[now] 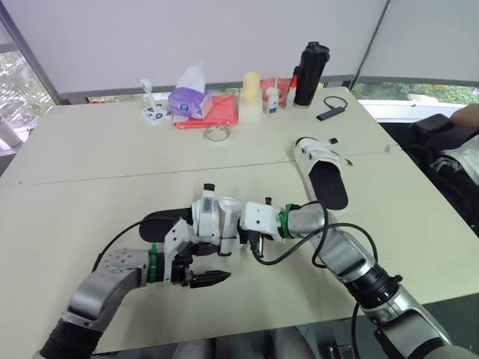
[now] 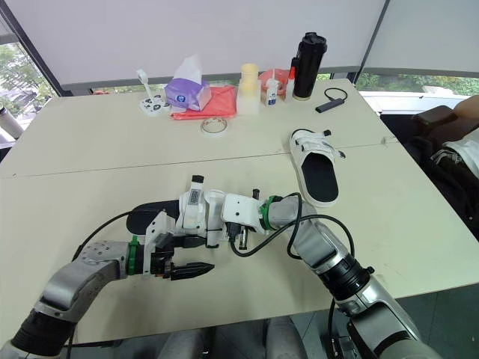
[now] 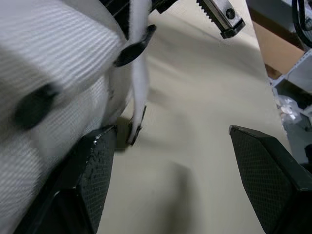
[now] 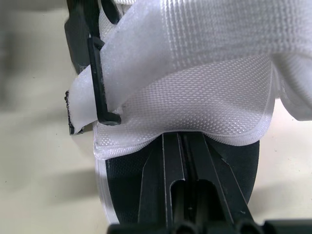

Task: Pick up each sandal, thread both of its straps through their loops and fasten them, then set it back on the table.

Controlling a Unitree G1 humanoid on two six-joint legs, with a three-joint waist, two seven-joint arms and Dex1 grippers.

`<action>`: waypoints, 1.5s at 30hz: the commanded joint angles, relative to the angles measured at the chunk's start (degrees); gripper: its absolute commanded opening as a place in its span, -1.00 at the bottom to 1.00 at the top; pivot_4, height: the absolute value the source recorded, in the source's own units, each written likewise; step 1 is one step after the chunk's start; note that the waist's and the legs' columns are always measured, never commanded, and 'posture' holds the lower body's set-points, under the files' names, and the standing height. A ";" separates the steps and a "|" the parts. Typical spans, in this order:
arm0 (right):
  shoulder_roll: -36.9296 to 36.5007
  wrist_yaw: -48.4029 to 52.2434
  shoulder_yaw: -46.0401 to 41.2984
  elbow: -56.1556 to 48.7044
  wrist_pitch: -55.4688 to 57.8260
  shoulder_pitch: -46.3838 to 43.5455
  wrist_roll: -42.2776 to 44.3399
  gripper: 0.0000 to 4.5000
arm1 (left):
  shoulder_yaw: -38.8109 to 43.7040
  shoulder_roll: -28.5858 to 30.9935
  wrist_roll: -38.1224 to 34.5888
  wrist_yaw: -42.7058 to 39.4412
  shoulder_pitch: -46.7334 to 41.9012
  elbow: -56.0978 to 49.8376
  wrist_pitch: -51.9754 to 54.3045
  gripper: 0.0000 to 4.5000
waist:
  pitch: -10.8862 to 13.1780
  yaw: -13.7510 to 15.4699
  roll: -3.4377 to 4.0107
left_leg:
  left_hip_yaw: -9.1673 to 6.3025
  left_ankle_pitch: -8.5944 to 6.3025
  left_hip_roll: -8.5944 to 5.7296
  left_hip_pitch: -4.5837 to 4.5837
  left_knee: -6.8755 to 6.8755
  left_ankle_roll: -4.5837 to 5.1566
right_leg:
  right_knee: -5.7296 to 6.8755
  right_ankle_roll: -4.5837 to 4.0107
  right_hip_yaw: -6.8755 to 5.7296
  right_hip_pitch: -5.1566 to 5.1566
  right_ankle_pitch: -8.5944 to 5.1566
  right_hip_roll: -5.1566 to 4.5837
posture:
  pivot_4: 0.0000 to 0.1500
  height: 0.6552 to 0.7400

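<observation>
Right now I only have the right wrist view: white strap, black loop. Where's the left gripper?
Observer: The left gripper is open, holding nothing, right beside the near sandal.
Operator: Strap end?
Observer: The strap hangs loose toward the table, next to the left gripper.
Operator: Other sandal?
Observer: The second sandal lies flat on the table to the robot's right, with no gripper on it.

Toward the table's (image 1: 90, 149) front edge lay the near sandal (image 1: 161, 221): black footbed, white woven straps, one strap crossing its black loop (image 4: 97, 73). The second sandal (image 1: 323, 176), same colours, lay flat, well apart rightward.
</observation>
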 commanded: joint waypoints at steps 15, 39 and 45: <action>0.10 -0.01 1.75 1.83 1.28 1.06 -0.78 -1.00 | -1.13 -5.39 -0.24 3.29 -2.40 1.27 0.94 -0.11 | -0.01 0.02 -0.01 | -0.01 0.01 -0.04 0.01 0.04 0.01 | 0.02 0.02 -0.02 0.05 0.01 0.04 | 1.00 1.00; -0.10 -0.06 2.13 2.02 0.79 0.92 -0.85 -1.00 | 4.98 9.71 -19.44 -6.24 6.08 -16.32 13.11 -0.98 | 0.00 -0.35 0.02 | 0.03 -0.07 0.14 0.07 -0.05 -0.08 | 0.00 -0.06 0.00 -0.01 -0.03 0.13 | 1.00 1.00; -0.20 0.00 2.04 2.11 0.72 0.87 -0.81 -1.00 | 8.43 6.16 -26.38 -0.40 0.36 -16.10 17.09 -0.98 | 0.00 -0.20 0.01 | 0.02 -0.08 0.14 0.07 -0.03 -0.09 | 0.01 -0.06 0.00 0.01 -0.03 0.17 | 1.00 1.00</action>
